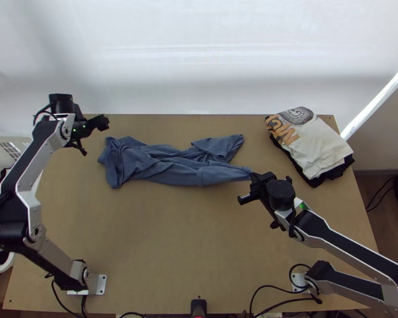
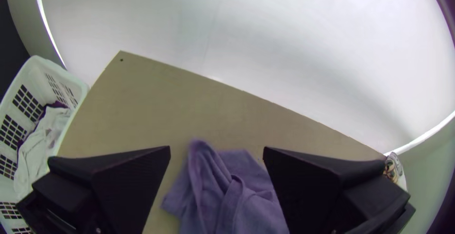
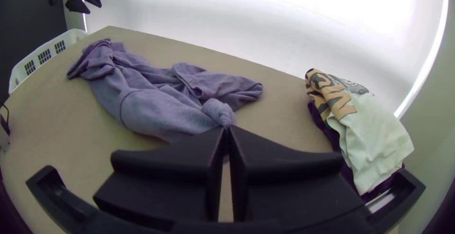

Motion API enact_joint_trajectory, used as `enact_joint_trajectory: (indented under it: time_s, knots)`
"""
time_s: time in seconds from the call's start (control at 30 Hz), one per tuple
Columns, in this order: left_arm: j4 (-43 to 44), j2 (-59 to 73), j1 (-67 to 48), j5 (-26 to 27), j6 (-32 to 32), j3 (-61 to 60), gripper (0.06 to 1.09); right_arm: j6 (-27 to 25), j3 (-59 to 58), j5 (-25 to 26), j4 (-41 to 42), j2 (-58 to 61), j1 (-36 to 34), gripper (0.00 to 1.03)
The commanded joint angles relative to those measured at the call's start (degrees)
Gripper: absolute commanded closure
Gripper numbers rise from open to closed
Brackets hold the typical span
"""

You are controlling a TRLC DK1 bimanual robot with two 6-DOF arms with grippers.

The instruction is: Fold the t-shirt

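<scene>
Right gripper point(image 3: 226, 128) is clamped on the bunched t-shirt point(image 1: 170, 172), left gripper point(image 2: 216, 148) is spread wide, empty, and folding appears undone.

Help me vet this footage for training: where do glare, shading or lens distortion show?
Top view: soft grey shading on the white screen, bright strip at its right; left wrist view: table edge bows, corners dark; right wrist view: screen glares nearly white.
</scene>
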Motion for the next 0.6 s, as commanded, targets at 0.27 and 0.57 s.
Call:
enact_joint_trajectory:
  time_s: [0.27, 0.57]
  knots:
    - [-21.27, -6.73, -2.8, 3.45, 13.83, -1.61, 0.11, 0.84, 1.09, 0.25, 1.61, 1.72, 0.51, 1.0]
    - [-19.33, -13.77, -6.49, 3.19, 25.43, -14.53, 0.73, 0.84, 1.44, 0.25, 2.48, 2.6, 0.86, 1.0]
